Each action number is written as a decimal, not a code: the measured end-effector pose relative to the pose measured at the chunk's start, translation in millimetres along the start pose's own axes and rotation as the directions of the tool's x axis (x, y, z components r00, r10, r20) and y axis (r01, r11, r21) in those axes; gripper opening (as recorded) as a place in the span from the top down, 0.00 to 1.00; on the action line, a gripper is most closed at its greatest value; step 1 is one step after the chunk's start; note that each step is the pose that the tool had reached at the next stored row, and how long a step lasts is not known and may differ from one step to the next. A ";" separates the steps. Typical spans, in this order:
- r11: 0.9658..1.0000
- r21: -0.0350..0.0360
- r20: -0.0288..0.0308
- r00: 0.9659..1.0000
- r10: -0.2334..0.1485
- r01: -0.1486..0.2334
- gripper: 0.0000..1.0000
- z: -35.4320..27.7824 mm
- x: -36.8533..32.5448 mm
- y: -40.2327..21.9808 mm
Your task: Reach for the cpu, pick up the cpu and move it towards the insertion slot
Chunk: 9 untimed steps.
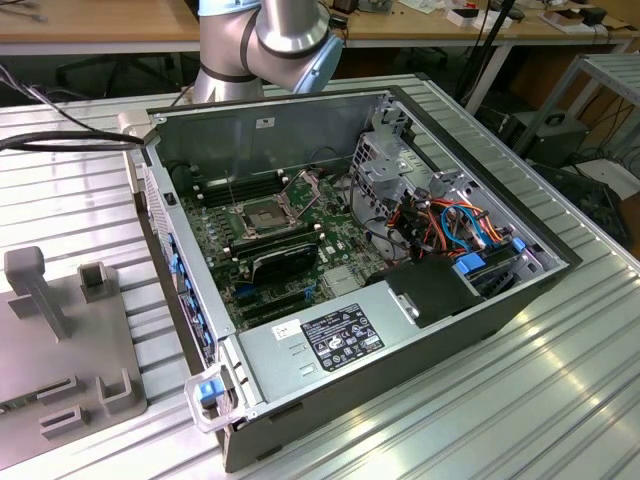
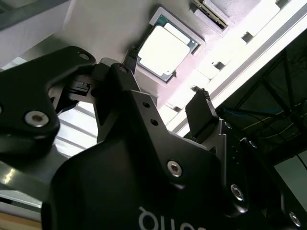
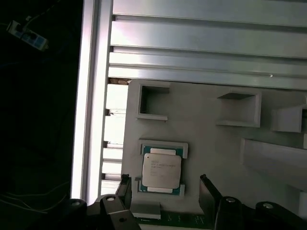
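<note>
We see tool [image 3: 164,179] spread open, grasping nothing. Chip [image 3: 161,171] lies flat in grey holder [image 3: 216,153] recess, between tool's fingers [image 3: 207,189], clear of both. Socket [image 1: 262,215] sits inside open computer case [image 1: 270,135].

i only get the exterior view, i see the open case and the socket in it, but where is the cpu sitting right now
Observer: In both wrist views the cpu lies flat in a shallow recess of a grey holder plate on the ribbed table.
Operator: is the hand on it yet
Observer: No. In the first wrist view the hand is open, with one finger on each side of the cpu and a gap showing between each finger and the chip.
Operator: which face is up
Observer: The pale metal face is up, with its green border showing around the edges.
</note>
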<state>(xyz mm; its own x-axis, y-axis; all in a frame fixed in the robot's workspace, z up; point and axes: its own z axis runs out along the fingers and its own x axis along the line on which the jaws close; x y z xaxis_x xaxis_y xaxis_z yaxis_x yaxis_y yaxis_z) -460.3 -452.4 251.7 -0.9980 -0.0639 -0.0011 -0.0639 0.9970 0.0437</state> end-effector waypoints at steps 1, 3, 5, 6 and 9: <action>1.000 0.000 0.000 1.000 0.000 0.000 0.33 4.2 0.1 -0.4; 1.000 0.000 0.000 1.000 -0.001 0.001 0.33 11.2 -0.1 -0.7; 1.000 0.000 0.000 1.000 0.000 0.000 0.33 15.3 -0.2 -0.9; 1.000 0.000 0.000 1.000 0.000 0.000 0.33 15.2 -0.1 -0.9; 1.000 0.000 0.000 1.000 0.000 0.000 0.33 15.4 -0.2 -0.9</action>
<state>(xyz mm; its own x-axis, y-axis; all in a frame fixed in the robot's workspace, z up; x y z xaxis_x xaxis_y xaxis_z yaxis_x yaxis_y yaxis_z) -460.1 -452.6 236.2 -0.9979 -0.0644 -0.0010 -0.0644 0.9970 0.0433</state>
